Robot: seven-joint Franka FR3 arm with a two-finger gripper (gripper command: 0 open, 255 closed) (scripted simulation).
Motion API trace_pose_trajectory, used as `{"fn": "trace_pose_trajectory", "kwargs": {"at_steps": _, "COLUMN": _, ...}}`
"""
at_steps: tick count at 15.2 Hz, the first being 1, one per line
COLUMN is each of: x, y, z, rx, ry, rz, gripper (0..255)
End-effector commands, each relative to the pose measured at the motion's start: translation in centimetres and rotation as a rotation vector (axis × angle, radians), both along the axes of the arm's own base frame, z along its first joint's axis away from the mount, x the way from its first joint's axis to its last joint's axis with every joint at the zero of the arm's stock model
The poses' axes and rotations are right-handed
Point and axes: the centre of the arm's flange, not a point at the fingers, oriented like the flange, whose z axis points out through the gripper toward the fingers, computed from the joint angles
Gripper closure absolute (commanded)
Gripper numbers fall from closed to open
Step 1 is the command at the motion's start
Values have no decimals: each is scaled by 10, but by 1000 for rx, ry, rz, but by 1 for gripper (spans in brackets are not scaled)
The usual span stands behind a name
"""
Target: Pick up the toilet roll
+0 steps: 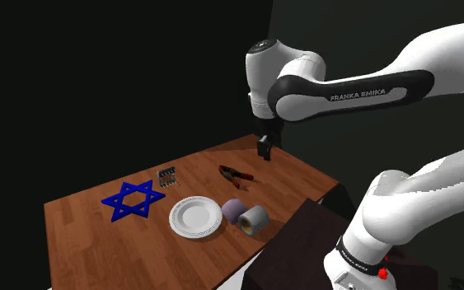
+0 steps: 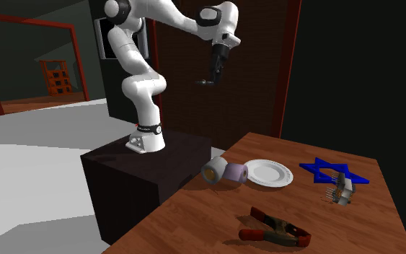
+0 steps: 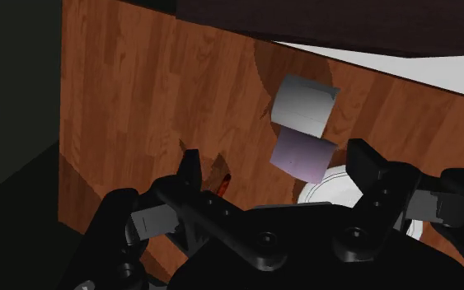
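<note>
Toilet roll is, I think, the grey roll with the tan middle. It lies on its side near the table edge by the stand, touching a lilac roll. Lying like that, it could roll away if bumped.

Biggest is the white arm. It reaches out from the stand and bends over the far part of the table, so the hand hangs high in the air, well apart from the roll. The brown wooden table holds all the things. The dark stand sits right beside it, so the roll is close to the arm's foot. The arm would need to pull in and go down to reach it.

Next is the blue star, then the white plate just beside the lilac roll. A red and black clamp lies about below the hand. A small metal thing sits by the star.

The black gripper has its two fingers wide apart and holds nothing. That seems right, because the roll is fat and needs a big gap.
</note>
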Motion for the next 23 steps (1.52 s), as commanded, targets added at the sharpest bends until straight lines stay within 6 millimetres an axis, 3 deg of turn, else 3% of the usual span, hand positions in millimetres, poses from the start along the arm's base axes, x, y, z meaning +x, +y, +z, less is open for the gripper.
{"fn": "trace_pose_trajectory", "kwargs": {"at_steps": 1, "x": 9, "y": 20, "z": -25, "rx": -62, "ry": 4, "rz": 4, "gripper": 0}}
{"fn": "trace_pose_trajectory", "kwargs": {"at_steps": 7, "x": 32, "y": 69, "z": -112, "rx": -248, "ry": 23, "rz": 16, "gripper": 0}}
{"fn": "trace_pose_trajectory", "kwargs": {"at_steps": 12, "x": 49, "y": 97, "z": -191, "rx": -403, "ry": 38, "rz": 27, "gripper": 0}}
{"fn": "trace_pose_trajectory", "kwargs": {"at_steps": 18, "x": 68, "y": 115, "z": -290, "rx": -588, "ry": 57, "rz": 39, "gripper": 0}}
{"fn": "trace_pose_trajectory", "kwargs": {"at_steps": 23, "x": 83, "y": 115, "z": -375, "rx": -743, "ry": 72, "rz": 49, "gripper": 0}}
